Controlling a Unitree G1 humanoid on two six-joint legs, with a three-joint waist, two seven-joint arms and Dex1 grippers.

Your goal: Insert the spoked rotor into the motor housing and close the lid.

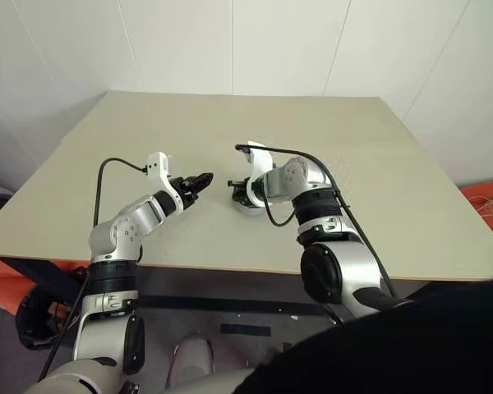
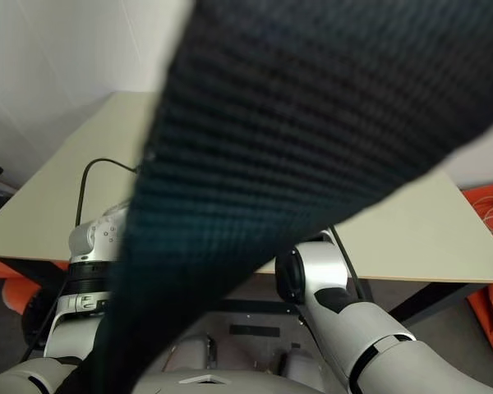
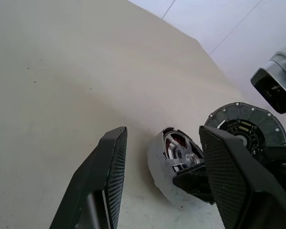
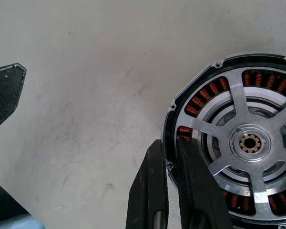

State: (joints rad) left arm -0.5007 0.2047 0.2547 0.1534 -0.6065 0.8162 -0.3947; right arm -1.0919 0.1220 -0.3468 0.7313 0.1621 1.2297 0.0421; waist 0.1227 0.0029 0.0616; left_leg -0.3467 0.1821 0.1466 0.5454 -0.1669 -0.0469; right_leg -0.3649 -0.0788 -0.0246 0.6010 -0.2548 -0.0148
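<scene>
The pale beige table (image 1: pixel 378 164) spans the middle of the room in front of white walls, and both arms reach out over its near half. In the right eye view a broad black woven strap (image 2: pixel 296 148) hangs close to the lens and hides most of the table top. The left gripper (image 1: pixel 200 180) is held low above the table and points toward the table's middle; its two black fingers (image 3: pixel 109 167) stand apart with nothing between them. The right gripper (image 1: pixel 243 191) faces it from close by, angled down at the table, and its fingers (image 4: pixel 150 191) are nearly closed. Their tips lie at the rim of the motor housing; they pinch that rim. The motor housing (image 4: pixel 205 98), a dark ring with copper windings, lies on the table directly under the right gripper and just ahead of the left gripper's open fingers, clear of the left gripper. The lid (image 3: pixel 257 119), a grey disc with radial slots and a dark hub, shows just behind the housing beside the right gripper, its slotted face turned toward the left gripper. Whether it leans, stands or is held cannot be told. The rotor (image 4: pixel 238 90), with flat silver spokes, sits inside the housing ring, and the copper windings show between the spokes around its central hub.
</scene>
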